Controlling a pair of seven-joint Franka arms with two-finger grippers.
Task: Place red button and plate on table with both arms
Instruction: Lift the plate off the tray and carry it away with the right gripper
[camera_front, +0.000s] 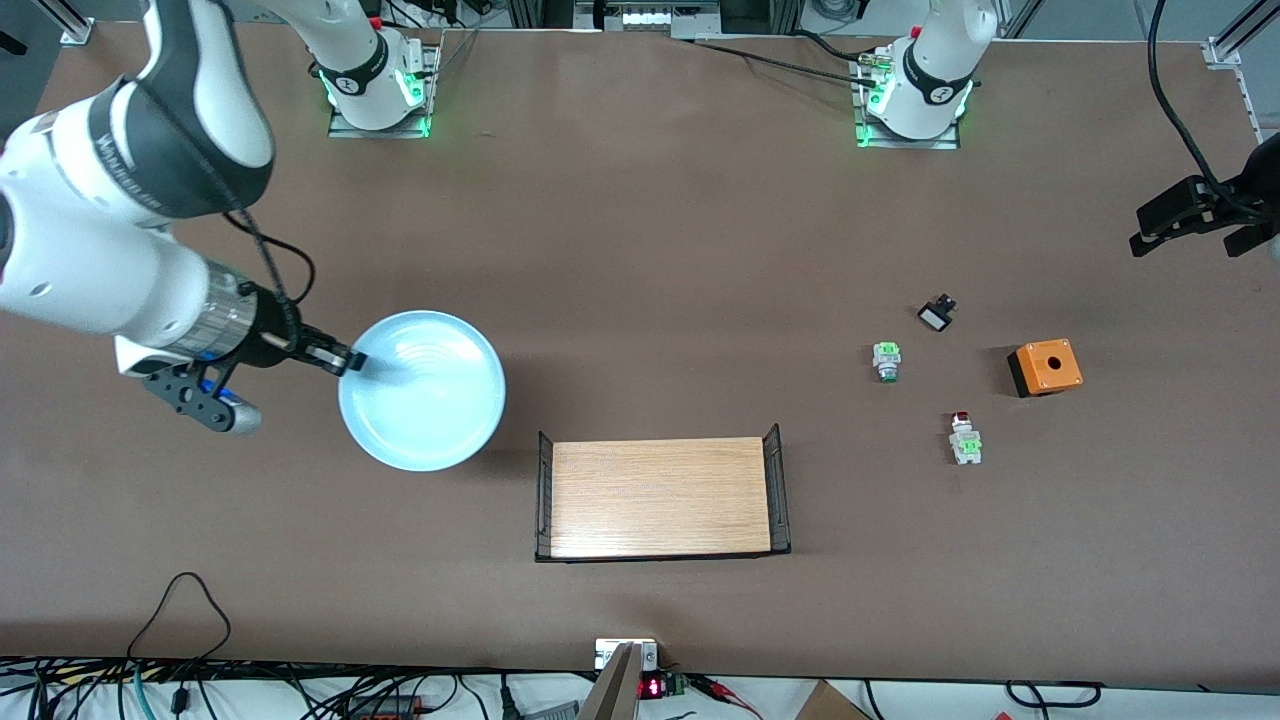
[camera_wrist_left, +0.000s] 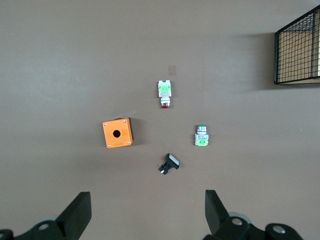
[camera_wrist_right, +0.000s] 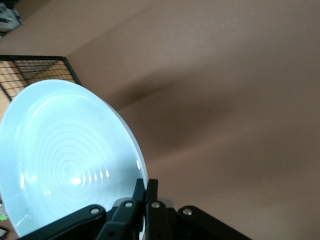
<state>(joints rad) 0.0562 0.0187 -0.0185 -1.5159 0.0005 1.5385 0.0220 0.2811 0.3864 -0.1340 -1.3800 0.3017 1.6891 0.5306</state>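
1. While pinching the rim of the round light-blue shallow plate (camera_front: 422, 390), fingers clamped together on it, the right gripper (camera_front: 350, 360) holding it tilted over the matte brown table (camera_front: 640, 250), toward the right arm's end, beside the wooden tray with black wire ends (camera_front: 660, 497).
2. Hanging with fingers (camera_wrist_left: 77, 215) wide apart and holding nothing, the left gripper (camera_front: 1195, 215) hovering over the left arm's end of the table.
3. Lying on the table under that gripper's camera: the tiny red-capped pushbutton with white and light-green body (camera_front: 965, 437), nearer to the front camera than the similar green-capped switch (camera_front: 886, 360) and the small black-and-white part (camera_front: 937, 314).
4. Sitting near those three, toward the left arm's end: an orange box with a round hole (camera_front: 1046, 366).
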